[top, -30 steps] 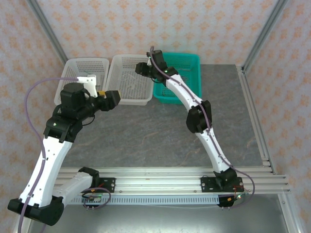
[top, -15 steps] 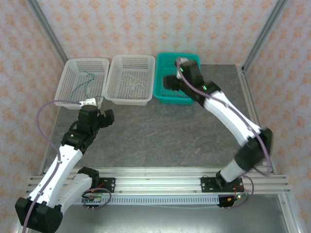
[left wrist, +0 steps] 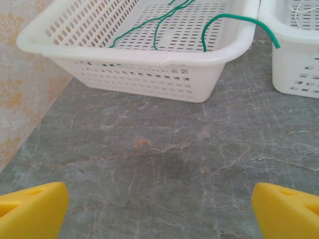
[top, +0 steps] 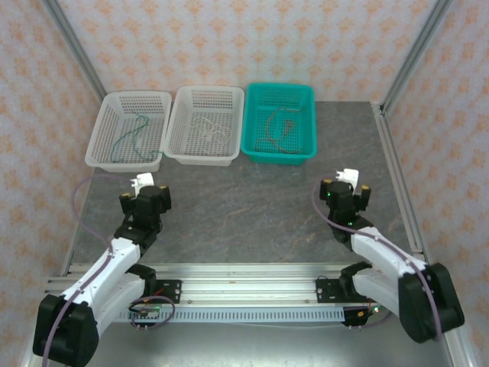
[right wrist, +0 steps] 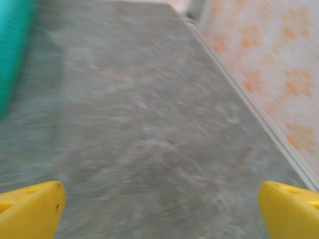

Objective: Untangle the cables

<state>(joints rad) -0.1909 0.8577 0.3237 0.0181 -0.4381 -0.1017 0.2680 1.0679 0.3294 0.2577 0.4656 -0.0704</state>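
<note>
Three cables are counted, one in each of three baskets. The left gripper (left wrist: 159,211) is spread wide, nothing held. The green cable (left wrist: 234,17) lies ahead of it in a white basket (left wrist: 149,56), one end draped over the rim. The right gripper (right wrist: 159,209) is likewise wide and empty. Ahead-left of it the red-brown cable (top: 276,127) lies in the teal basket (top: 279,86), and the white cable (top: 208,130) lies farther left in the second white basket (top: 210,89).

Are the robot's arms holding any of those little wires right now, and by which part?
Nothing is held. The left gripper and the right gripper both stand open and empty.
</note>
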